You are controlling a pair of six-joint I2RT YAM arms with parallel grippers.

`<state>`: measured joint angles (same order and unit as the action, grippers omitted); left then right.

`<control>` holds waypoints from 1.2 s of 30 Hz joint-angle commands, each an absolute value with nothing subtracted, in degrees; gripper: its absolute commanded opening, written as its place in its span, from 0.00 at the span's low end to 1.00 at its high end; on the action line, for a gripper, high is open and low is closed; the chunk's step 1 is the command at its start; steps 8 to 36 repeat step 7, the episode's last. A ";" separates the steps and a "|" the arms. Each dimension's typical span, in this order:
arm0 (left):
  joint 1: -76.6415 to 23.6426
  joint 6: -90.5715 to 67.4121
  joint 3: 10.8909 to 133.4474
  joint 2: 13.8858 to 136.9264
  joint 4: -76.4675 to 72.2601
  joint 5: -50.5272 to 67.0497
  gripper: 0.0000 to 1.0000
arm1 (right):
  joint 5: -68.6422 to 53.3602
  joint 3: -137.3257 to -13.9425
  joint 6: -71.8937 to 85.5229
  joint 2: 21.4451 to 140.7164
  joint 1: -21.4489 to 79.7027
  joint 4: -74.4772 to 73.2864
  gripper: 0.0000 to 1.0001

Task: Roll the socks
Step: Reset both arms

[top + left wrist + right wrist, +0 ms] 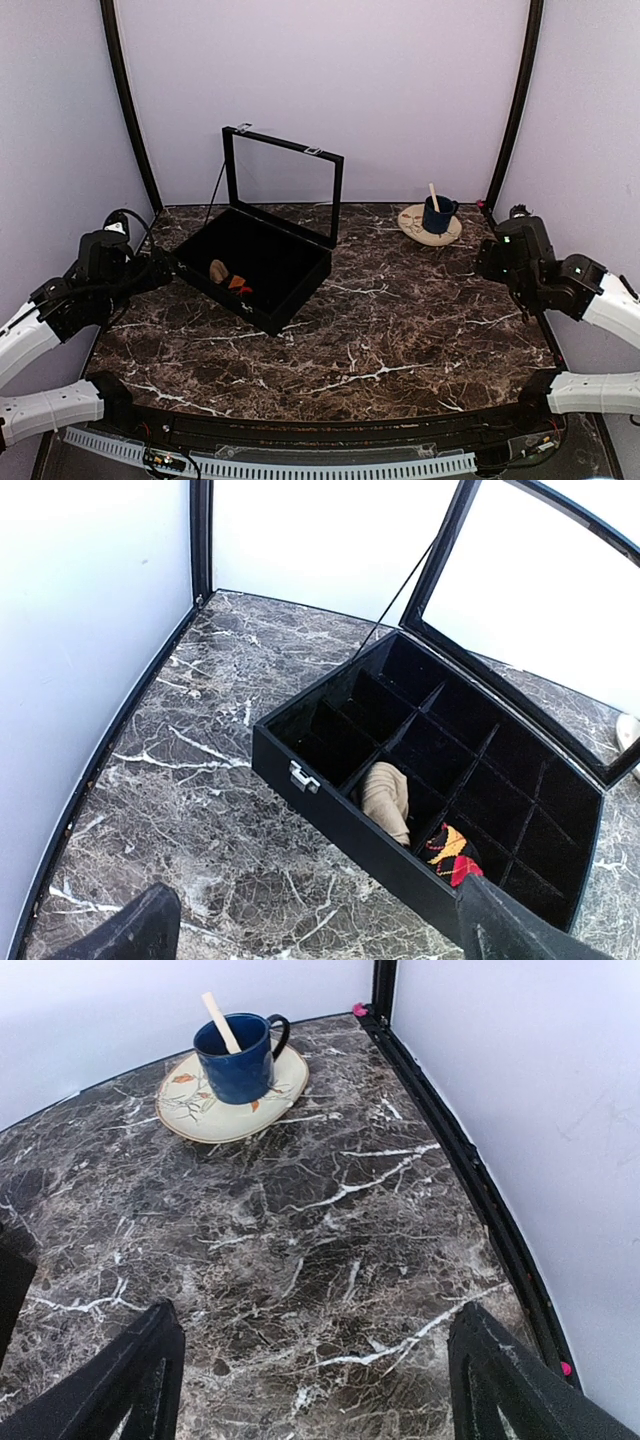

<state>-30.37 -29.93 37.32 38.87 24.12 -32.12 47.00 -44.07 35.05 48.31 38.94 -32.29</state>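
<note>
Resting inside the black divided box [330,810], the socks [385,798] are lying as two small bundles in neighbouring compartments of the row that runs along the box's latched front wall. One bundle is showing its tan-brown side and is sitting just beyond the silver latch [304,777]. The other is showing black fabric with red-orange diamonds and is sitting one compartment over, with a thin divider between them. Both are lying low in their cells. From the top view they are showing only as a tan spot and an orange spot near the box's left front corner.

The box is standing on the left half of the dark marble bench [400,320], turned at an angle, and its windowed lid [285,190] is standing upright on the far side.

The left tool [320,935] is hovering off the bench's left edge, near the box but apart from it. Its fingers are spreading wide and gripping nothing. The right tool [320,1385] is hanging over the right side of the bench, with its jaws likewise gaping wide over bare marble and holding nothing.

Well apart from the box, at the far right corner, a blue mug [236,1058] with a wooden stick [220,1022] leaning in it is sitting on a cream patterned plate [200,1110].
</note>
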 commanded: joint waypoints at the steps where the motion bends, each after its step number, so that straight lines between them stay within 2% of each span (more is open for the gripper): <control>1: -30.21 -28.69 36.52 37.88 25.40 -31.68 0.99 | 51.06 -44.15 42.10 48.57 38.58 -39.38 0.85; 5: -30.21 -28.07 36.68 37.97 25.53 -31.28 0.99 | 51.63 -44.18 43.16 48.74 38.61 -40.52 0.81; 36: -30.23 -28.03 36.78 37.97 25.74 -31.37 0.99 | 51.88 -44.07 42.99 48.40 38.63 -40.28 0.83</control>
